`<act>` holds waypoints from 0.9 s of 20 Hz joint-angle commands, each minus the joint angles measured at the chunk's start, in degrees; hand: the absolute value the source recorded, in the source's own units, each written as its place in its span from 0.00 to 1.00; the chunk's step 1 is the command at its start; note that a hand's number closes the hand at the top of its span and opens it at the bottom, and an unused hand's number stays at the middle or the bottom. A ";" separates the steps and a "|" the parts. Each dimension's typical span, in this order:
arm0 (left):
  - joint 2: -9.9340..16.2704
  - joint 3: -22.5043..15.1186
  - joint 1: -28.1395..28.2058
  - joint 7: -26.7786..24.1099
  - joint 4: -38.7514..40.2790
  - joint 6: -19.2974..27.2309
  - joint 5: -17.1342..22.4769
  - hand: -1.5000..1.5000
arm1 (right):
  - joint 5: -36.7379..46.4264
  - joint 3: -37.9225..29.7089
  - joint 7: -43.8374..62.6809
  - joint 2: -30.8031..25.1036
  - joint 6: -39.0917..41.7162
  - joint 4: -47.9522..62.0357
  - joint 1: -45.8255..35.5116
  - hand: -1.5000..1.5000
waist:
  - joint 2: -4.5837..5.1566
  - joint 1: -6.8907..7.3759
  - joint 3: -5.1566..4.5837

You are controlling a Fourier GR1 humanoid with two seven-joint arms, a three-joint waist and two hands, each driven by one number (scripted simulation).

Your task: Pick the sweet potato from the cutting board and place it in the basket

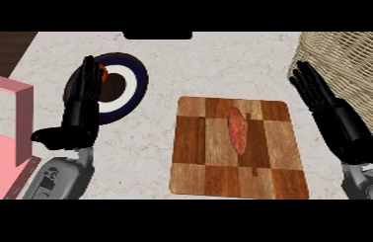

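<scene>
A reddish, elongated sweet potato lies on the upper middle of a checkered wooden cutting board. The wicker basket stands at the upper right corner of the counter. My right hand is open with straight fingers, right of the board and just in front of the basket, apart from the sweet potato. At the left, my left hand is open with fingers up, resting over a round plate.
A round plate with dark blue and white rings and something orange on it sits left of the board, partly hidden by my left hand. A pink box stands at the left edge. The counter is pale marble.
</scene>
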 commanded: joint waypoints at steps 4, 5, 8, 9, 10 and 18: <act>6.80 1.83 0.26 7.81 4.92 -6.30 2.01 0.50 | -11.95 -6.81 -7.52 4.69 13.25 10.43 -12.71 1.00 | 2.14 4.22 0.86; 7.25 0.47 2.99 8.09 5.38 -7.58 1.94 0.50 | -14.17 -8.20 -9.68 5.26 15.61 11.86 -12.91 1.00 | 2.70 5.71 1.06; 7.99 -0.60 1.40 11.98 6.87 -10.10 2.98 0.50 | -0.08 2.06 -16.22 -0.67 25.60 7.96 -16.83 1.00 | 2.84 6.97 0.87; 8.38 -0.20 0.64 13.92 6.90 -10.80 3.96 0.50 | 3.93 4.25 -18.76 -0.58 26.11 6.61 -18.12 0.00 | 2.19 6.12 0.78; 10.26 1.14 1.89 14.52 7.33 -12.06 4.93 0.50 | 9.43 6.30 -22.02 0.08 24.34 6.64 -16.89 0.00 | 1.71 5.23 0.72; 12.28 6.52 0.26 17.27 10.57 -14.85 6.21 0.50 | 20.40 13.14 -10.62 17.51 11.39 9.51 -21.95 0.00 | 0.68 0.55 0.50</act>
